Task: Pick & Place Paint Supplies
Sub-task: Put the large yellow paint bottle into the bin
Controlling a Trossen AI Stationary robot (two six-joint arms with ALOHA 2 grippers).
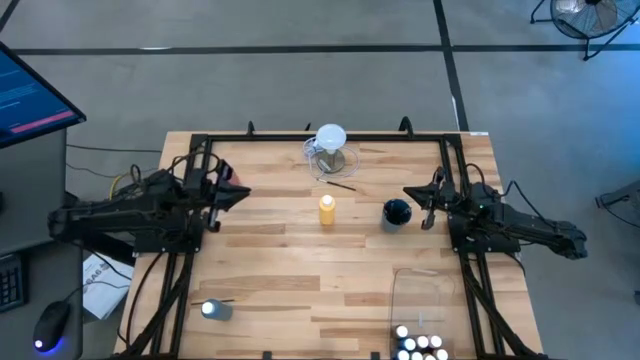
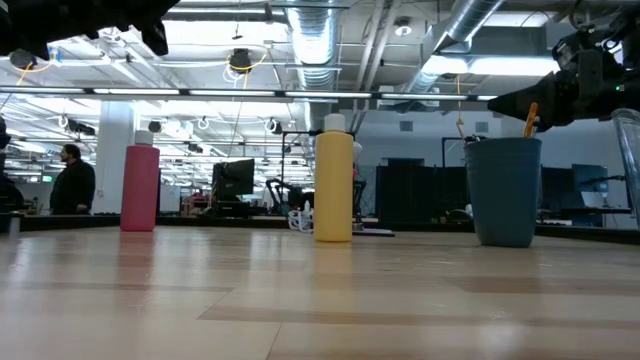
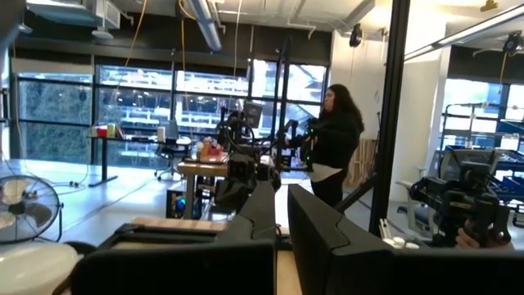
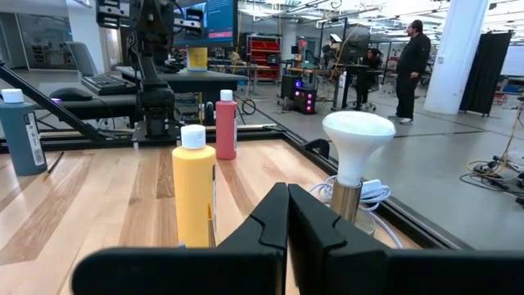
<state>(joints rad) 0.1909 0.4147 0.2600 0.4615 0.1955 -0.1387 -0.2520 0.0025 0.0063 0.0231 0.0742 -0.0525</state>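
A yellow squeeze bottle [image 1: 327,210] [image 4: 195,188] stands upright mid-table. A pink-red bottle [image 4: 226,124] [image 2: 140,188] stands by the left arm's base. A blue bottle [image 1: 216,309] [image 4: 20,131] stands near the front left. A dark blue cup [image 1: 397,212] [image 2: 503,190] holds a brush [image 2: 531,118]. A thin paintbrush [image 1: 342,184] lies flat on the wood. Small white-capped bottles [image 1: 420,346] sit in a clear bin. My left gripper [image 1: 240,195] [image 3: 278,192] is shut and empty, raised at the table's left. My right gripper [image 1: 410,192] [image 4: 286,197] is shut and empty beside the cup.
A lamp with a white round bulb [image 1: 330,148] [image 4: 356,156] stands at the far middle edge. The clear bin [image 1: 425,295] takes up the front right corner. A black frame [image 1: 330,137] rims the table. Bare wood lies in the middle front. People stand in the room beyond.
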